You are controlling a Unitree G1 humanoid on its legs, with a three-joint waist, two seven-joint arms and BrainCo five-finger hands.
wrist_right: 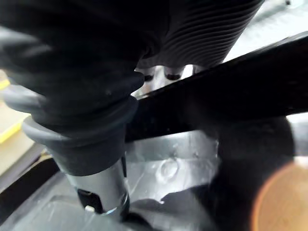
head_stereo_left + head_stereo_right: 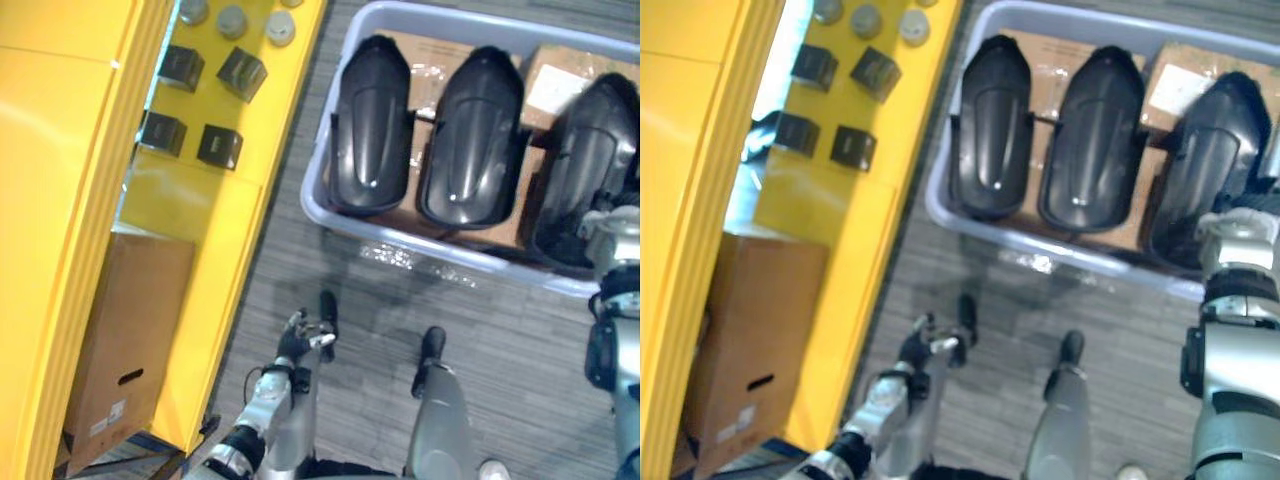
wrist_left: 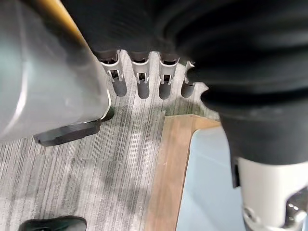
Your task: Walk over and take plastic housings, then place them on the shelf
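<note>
Three black plastic housings sit side by side in a pale blue bin (image 2: 318,175) on the grey carpet (image 2: 520,330), resting on cardboard boxes (image 2: 560,75) packed beneath them. The right hand (image 1: 91,96) is down inside the bin at the right-hand housing (image 2: 590,150). In the right wrist view, that housing's black edge (image 1: 231,91) crosses directly in front of the hand and touches or very nearly touches it, with crinkled clear film (image 1: 168,168) just below. The edge hides the grip, so it cannot be told whether the hand is closed on the housing.

The middle housing (image 2: 470,135) and the left-hand housing (image 2: 370,125) stand beside the first one, farther from the right hand and apart from both hands.

The left hand (image 2: 305,335) hangs low over the carpet, well short of the bin. Its fingers (image 3: 143,84) are straight, set in a loose row and slightly apart. Their dark tips point at the floor and nothing is between them.

To the outer side of the left hand stands the yellow shelf (image 2: 60,150). It carries small black boxes (image 2: 180,68) and grey round caps (image 2: 232,20), well beyond the fingertips. A brown cardboard carton (image 2: 135,340) sits on its lower level, level with the left hand but apart from it.
</note>
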